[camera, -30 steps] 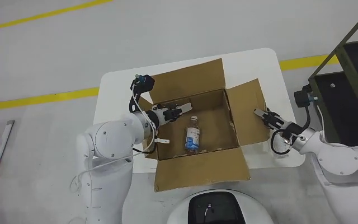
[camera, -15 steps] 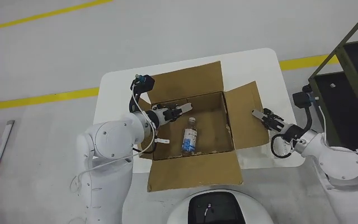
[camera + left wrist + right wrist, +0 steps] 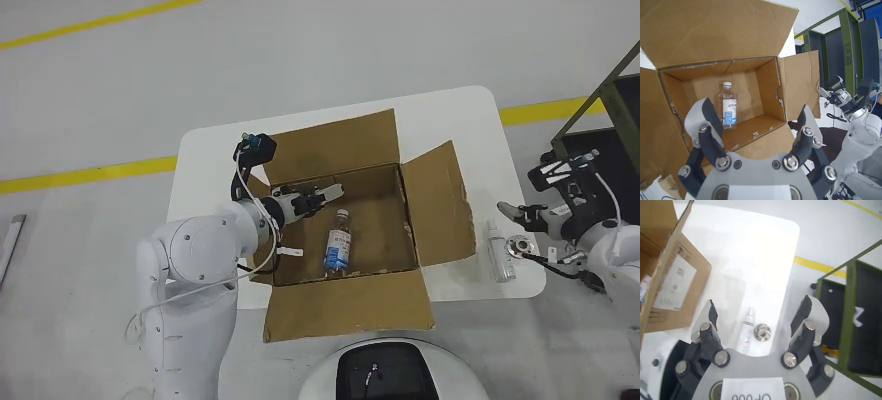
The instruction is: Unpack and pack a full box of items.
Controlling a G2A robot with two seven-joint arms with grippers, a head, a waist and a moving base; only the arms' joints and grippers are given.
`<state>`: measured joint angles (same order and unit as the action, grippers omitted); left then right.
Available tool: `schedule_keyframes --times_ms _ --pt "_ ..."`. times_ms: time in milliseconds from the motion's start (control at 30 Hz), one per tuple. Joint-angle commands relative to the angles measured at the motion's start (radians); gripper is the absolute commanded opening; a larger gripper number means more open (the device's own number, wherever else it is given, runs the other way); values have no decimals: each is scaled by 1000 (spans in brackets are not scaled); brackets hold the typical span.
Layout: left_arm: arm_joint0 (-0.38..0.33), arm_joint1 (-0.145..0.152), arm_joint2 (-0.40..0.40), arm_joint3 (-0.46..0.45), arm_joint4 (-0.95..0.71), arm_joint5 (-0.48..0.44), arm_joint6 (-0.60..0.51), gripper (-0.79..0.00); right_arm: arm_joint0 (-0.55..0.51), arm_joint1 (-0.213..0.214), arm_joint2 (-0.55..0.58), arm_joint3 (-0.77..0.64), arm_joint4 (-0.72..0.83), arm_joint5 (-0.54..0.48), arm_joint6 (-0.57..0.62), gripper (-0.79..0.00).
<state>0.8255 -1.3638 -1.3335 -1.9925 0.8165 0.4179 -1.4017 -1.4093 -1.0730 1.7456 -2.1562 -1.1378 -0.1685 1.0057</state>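
An open cardboard box [image 3: 440, 205] sits mid-table with its four flaps spread. A clear plastic bottle [image 3: 339, 250] with a white cap and label lies on the box floor [image 3: 728, 108]. My left gripper [image 3: 333, 190] hangs open just inside the box's left wall, above and beside the bottle [image 3: 757, 113]. My right gripper [image 3: 508, 211] is open over the table's right edge, clear of the box's right flap [image 3: 761, 306]. Below it a slim white spray bottle [image 3: 747, 328] lies on the table [image 3: 495, 250].
A small round metal flange [image 3: 762, 332] rests beside the slim bottle [image 3: 518, 245]. A green metal rack [image 3: 600, 150] stands just off the table's right side. The box wall with a white label [image 3: 668, 285] stands near the right gripper.
The right gripper has pulled back from the box's right flap to the table's right edge, uncovering the slim bottle. The box slid slightly left early on. The left arm stayed still.
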Motion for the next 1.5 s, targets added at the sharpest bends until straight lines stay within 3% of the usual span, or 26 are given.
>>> schedule_keyframes --times_ms 0,167,467,533,700,833,1167,1233,1467 --pt "16 0 1 0 -8 -12 33 0 -5 2 2 -9 -20 -17 14 0" --pt "25 11 -35 -32 42 -40 93 0 -9 2 2 -11 -28 -12 9 0" --pt "-12 43 -196 -46 226 -80 109 0 -25 2 -5 -12 -11 -26 -22 0" --pt "-10 49 -226 -38 263 -85 102 0 -26 4 -5 -13 -7 -39 11 0" --pt "16 62 -275 -28 348 -87 81 0 13 10 -34 0 42 -39 227 0" --pt "17 63 -276 -28 350 -86 79 0 67 16 -69 20 81 -43 379 0" --pt "17 63 -276 -28 350 -86 79 0 72 16 -70 22 82 -38 385 0" --pt "17 63 -276 -28 350 -86 79 0 57 16 -74 20 77 -36 341 0" --pt "17 63 -276 -28 350 -86 79 0 50 14 -109 68 50 73 360 0"
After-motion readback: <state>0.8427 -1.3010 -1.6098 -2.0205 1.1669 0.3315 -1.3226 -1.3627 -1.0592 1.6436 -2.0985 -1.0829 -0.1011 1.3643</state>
